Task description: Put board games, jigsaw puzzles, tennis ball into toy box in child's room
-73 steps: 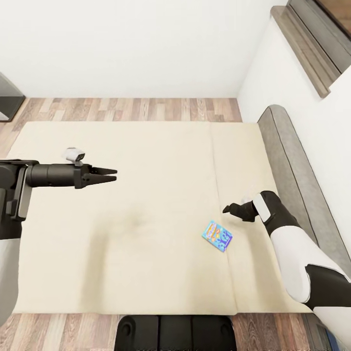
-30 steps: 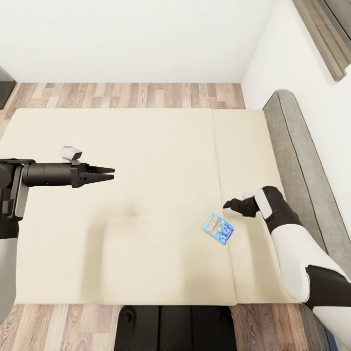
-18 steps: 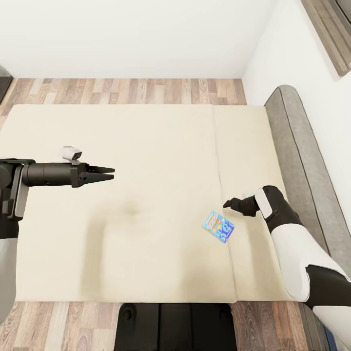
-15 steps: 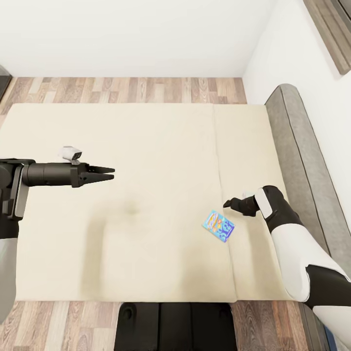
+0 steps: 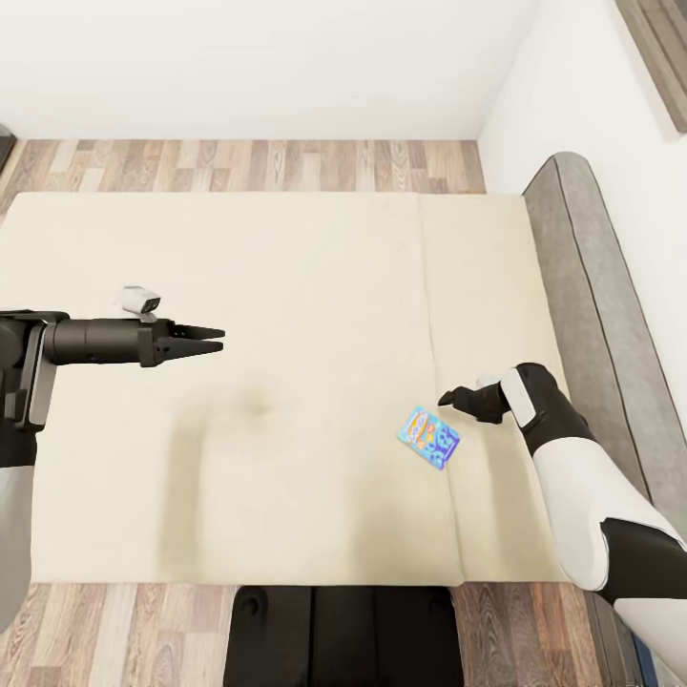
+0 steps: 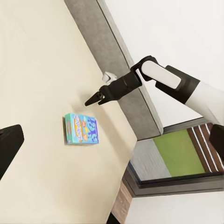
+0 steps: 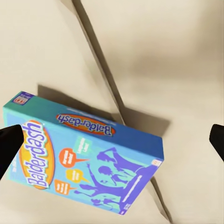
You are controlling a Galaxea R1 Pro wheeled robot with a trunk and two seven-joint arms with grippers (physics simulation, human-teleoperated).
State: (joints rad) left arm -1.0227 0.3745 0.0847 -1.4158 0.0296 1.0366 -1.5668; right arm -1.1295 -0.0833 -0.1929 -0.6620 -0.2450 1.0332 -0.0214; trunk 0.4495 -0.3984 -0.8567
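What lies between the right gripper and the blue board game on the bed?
Nothing: in the head view only bare beige mattress separates the right gripper from the blue board game.

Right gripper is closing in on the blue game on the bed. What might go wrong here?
The board game lies flat on the soft bed beside the mattress seam, so the right gripper may only press it in or nudge it there. The left gripper is far off, no help.
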